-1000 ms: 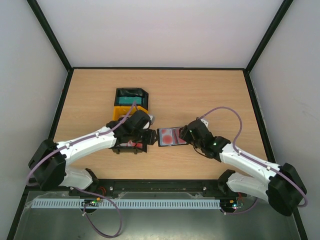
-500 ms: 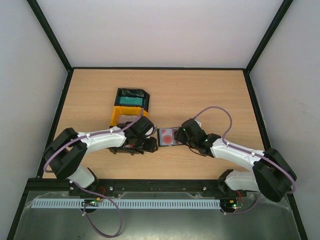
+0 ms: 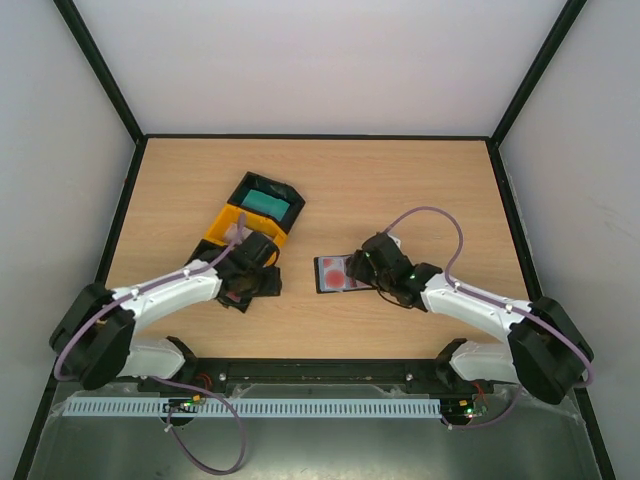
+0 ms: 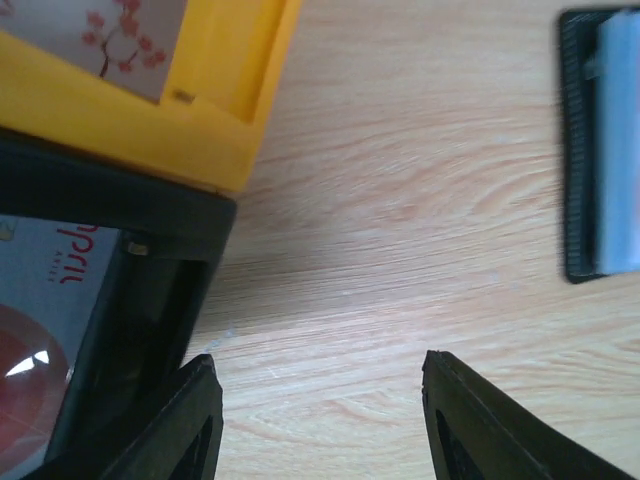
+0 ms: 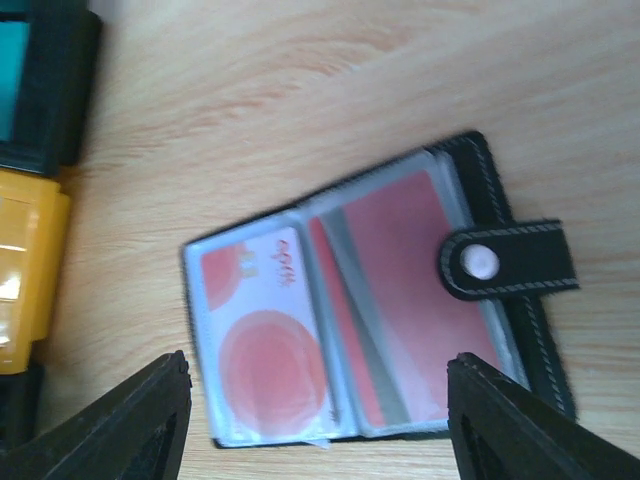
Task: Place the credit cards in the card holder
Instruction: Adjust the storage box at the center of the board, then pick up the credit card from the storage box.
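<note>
Seen from above, the card holder lies open and flat on the table, just below the frame's centre. A red-and-white card already shows in its left sleeve. Your right gripper hovers over it, jaws spread wide and empty.

At centre left, your left gripper hangs with jaws parted and only bare wood between them. It is beside the trays holding the credit cards: a black tray at the lower left of the wrist view and a yellow tray above it.

The left finger looks very close to the black tray's wall; contact cannot be told. Closing there would likely meet only air instead of lifting a card. The cards lie thin and flat, so a shallow grab may slip or take several.

Nothing pins the holder. Pushing a card in may slide it or fold it, and the snap strap could snag.
</note>
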You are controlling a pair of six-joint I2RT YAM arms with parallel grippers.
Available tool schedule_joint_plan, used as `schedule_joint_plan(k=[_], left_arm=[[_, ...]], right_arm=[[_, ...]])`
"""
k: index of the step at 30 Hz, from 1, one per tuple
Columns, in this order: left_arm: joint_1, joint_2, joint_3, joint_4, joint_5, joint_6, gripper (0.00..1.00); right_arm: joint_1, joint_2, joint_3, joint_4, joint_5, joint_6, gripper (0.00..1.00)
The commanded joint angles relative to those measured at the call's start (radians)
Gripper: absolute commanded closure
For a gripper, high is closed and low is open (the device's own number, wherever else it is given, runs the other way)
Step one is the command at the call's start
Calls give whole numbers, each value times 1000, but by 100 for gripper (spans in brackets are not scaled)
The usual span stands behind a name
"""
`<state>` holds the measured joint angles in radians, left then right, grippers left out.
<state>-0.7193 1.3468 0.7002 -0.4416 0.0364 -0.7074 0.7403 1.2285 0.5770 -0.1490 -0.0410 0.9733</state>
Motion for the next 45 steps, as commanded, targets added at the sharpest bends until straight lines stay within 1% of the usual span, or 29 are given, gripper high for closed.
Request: schedule_joint_plan(k=[1, 3, 5, 7, 9, 11, 14, 16, 20, 23, 26, 29, 31, 34, 36, 42, 45], left_arm=[[8, -105, 43, 0, 71, 52, 42], [9, -140, 108, -11, 101, 77, 38], [19, -148, 203, -64, 65, 107, 34], [45, -135, 287, -121, 1, 138, 32], [87, -107, 346, -154, -20, 175, 31], [136, -60, 391, -179, -11, 222, 31], [196, 23, 445, -227, 35, 291, 33], [232, 73, 455, -234, 36, 326, 39], [323, 188, 458, -219, 38, 365, 57], [367, 275, 468, -189, 64, 389, 60], [378, 357, 502, -181, 62, 418, 60], [392, 412, 529, -178, 55, 432, 62], [402, 459, 546, -179, 58, 438, 67], [407, 497, 561, -178, 56, 442, 71], [410, 511, 562, -174, 74, 442, 71], [410, 541, 558, -169, 54, 436, 62], [411, 547, 557, -166, 70, 436, 61]], right_arm=[[2, -33, 80, -44, 17, -74, 31], [-2, -37, 106, -45, 9, -92, 30], [-5, -36, 129, -40, 7, -110, 29], [-11, -30, 146, -22, 12, -132, 29], [-17, -19, 156, 3, 16, -155, 29], [-21, 0, 165, 31, 15, -183, 28], [-24, 39, 178, 67, 14, -242, 28], [-24, 62, 190, 69, 19, -280, 28], [-25, 97, 162, 109, 21, -331, 30], [-25, 152, 166, 133, -57, -393, 33], [-24, 219, 188, 128, -98, -419, 38], [-19, 263, 197, 142, -104, -426, 40], [-12, 283, 208, 150, -105, -429, 41], [1, 320, 228, 154, -106, -429, 42], [6, 340, 243, 155, -113, -429, 44], [21, 387, 264, 174, -134, -420, 45], [27, 401, 268, 181, -137, -411, 45]])
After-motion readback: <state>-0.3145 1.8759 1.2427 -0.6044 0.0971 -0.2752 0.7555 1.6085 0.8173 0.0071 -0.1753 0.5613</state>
